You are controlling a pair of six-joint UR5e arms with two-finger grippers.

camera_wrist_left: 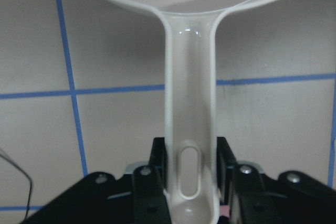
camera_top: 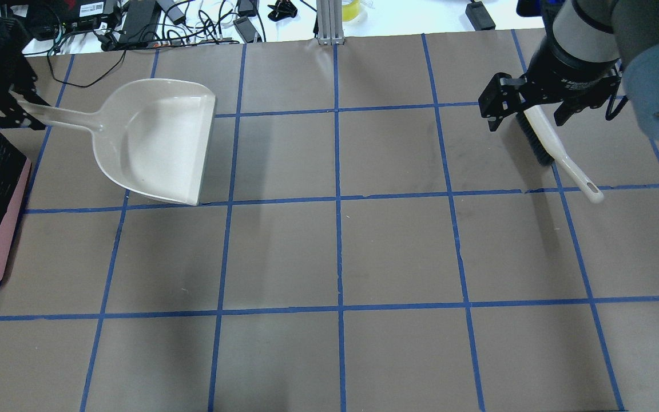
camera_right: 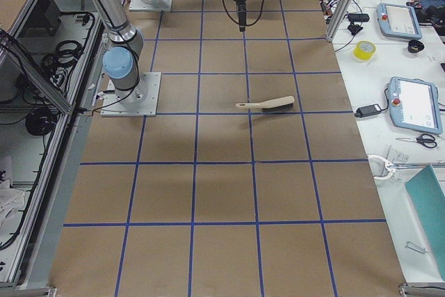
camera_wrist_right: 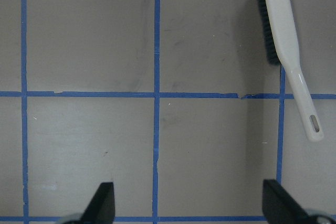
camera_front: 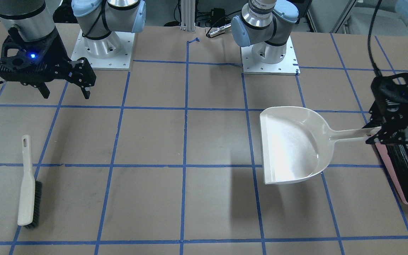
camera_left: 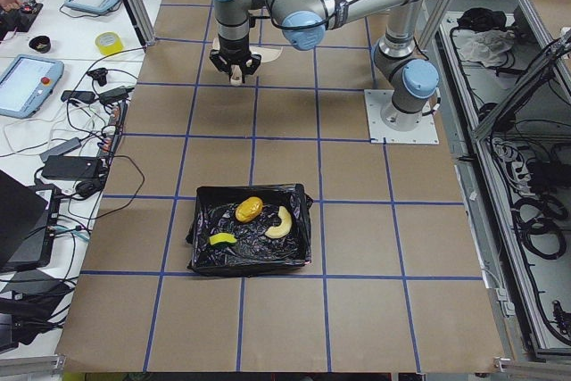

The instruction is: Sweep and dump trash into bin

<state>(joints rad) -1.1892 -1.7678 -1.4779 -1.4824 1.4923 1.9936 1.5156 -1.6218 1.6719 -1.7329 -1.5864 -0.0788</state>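
Note:
The three trash pieces lie inside the bin (camera_left: 201,252), a pink-sided box (camera_front: 390,170) lined with a black bag: the amber lump (camera_left: 249,209), the tan croissant piece (camera_left: 281,223) and the yellow wedge (camera_left: 222,239). My left gripper (camera_wrist_left: 191,182) is shut on the handle of the off-white dustpan (camera_front: 292,145), which is empty and held above the table beside the bin (camera_top: 12,223). In the overhead view the left gripper (camera_top: 15,109) and the dustpan (camera_top: 158,143) are at the far left. My right gripper (camera_front: 64,94) is open and empty, above the table.
A white hand brush (camera_front: 28,184) with dark bristles lies flat on the table under and beside my right gripper (camera_top: 527,111); it also shows in the right wrist view (camera_wrist_right: 286,40). Blue tape lines grid the brown table. Cables and devices lie beyond the far edge.

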